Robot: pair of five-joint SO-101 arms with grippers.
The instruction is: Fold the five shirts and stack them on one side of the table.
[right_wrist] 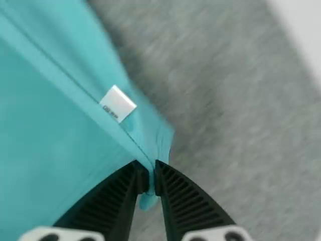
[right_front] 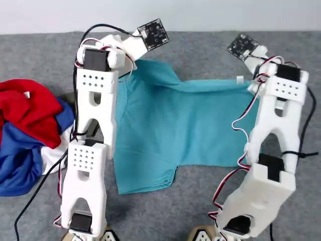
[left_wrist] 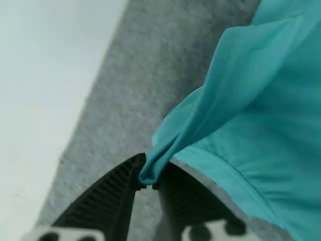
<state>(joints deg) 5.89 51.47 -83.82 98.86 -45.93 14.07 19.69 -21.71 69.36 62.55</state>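
Looking down over the gray table (right_front: 200, 47), I see the teal shirt (right_front: 185, 125) lying spread across its middle, so I place everything else from that shirt. It lies mostly flat, with one short sleeve poking out at its near corner on the left arm's side. Its far edge bulges up near the left gripper, then dips and runs fairly straight to the right arm.

Off the teal shirt's left side, beyond the left arm (right_front: 93, 130), sits a crumpled pile of shirts (right_front: 27, 130). Red is on top, with blue and a bit of white underneath. The pile is well apart from the teal shirt and not touching it.

The left arm stretches over the teal shirt's left edge, and the right arm (right_front: 273, 130) stands along its right edge. Both reach to its far corners.

At the far left corner, the left gripper (left_wrist: 149, 175) has its jaws pinched nearly together on a bunched fold of teal cloth. The fabric rises away from the grip in a loose ridge.

At the far right corner, the right gripper (right_wrist: 147, 175) is likewise clamped down on the very tip of the teal shirt's edge, with only a thin sliver of cloth between the jaws.

A small white tag (right_wrist: 116, 104) sticks out of the teal shirt's seam just beside that right-hand grip.
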